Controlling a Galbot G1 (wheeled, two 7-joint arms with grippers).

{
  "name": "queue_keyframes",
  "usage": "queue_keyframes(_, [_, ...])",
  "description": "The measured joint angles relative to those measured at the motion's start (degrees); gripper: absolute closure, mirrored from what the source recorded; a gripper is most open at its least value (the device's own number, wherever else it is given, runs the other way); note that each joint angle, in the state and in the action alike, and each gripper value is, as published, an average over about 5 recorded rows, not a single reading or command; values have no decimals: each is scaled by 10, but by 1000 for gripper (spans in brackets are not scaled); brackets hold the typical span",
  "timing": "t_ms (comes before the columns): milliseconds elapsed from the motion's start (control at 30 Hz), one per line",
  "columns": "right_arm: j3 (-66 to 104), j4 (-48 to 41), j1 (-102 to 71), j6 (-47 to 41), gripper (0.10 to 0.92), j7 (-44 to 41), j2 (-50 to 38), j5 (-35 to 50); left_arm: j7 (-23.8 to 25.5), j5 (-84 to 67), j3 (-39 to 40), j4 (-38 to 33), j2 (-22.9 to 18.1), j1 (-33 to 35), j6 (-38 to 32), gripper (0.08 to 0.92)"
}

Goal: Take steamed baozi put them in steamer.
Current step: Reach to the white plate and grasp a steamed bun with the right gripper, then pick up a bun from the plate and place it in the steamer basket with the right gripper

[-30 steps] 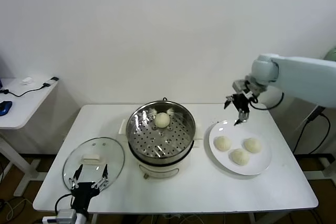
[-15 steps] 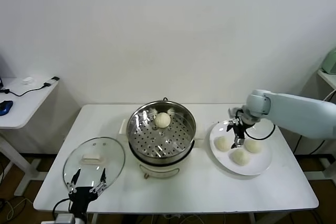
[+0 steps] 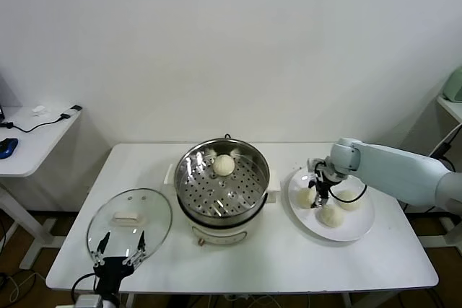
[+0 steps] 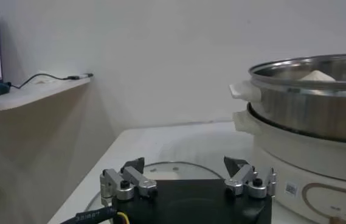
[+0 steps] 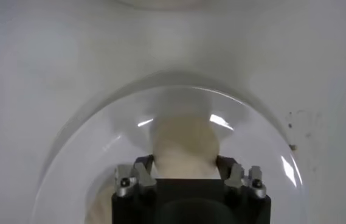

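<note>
right gripper (image 3: 315,196) | fingers pressed against baozi (image 5: 183,146) at plate (image 3: 361,227) left edge | risk: soft dough squashes or slips | left gripper (image 4: 186,176) spread wide, empty

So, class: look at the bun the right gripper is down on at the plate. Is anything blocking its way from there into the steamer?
Nothing visible does. The right gripper has its fingers either side of a baozi on the plate. The steamer stands open just beside the plate, its glass lid lying off on the far side. One bun sits at the tray's back, leaving room.
</note>
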Motion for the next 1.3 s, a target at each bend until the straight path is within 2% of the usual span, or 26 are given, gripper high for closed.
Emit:
queue_keyframes(333, [-14, 31, 61, 9, 448, -15, -22, 28, 0, 7, 5, -10, -4, 7, -2, 177])
queue_keyframes(600, [-98, 94, 238, -5, 448, -21, -7, 139, 0, 7, 9, -20, -2, 6, 3, 177])
queue_keyframes(800, [-121, 158, 344, -39, 448, 5, 47, 252, 0, 7, 13, -27, -1, 3, 10, 177])
queue_keyframes(1000, [-114, 209, 376, -88, 448, 64, 128, 345, 0, 7, 15, -32, 0, 4, 12, 177])
queue_keyframes(1300, [-111, 207, 328, -141, 448, 136, 233, 381, 0, 6, 13, -34, 0, 7, 13, 177])
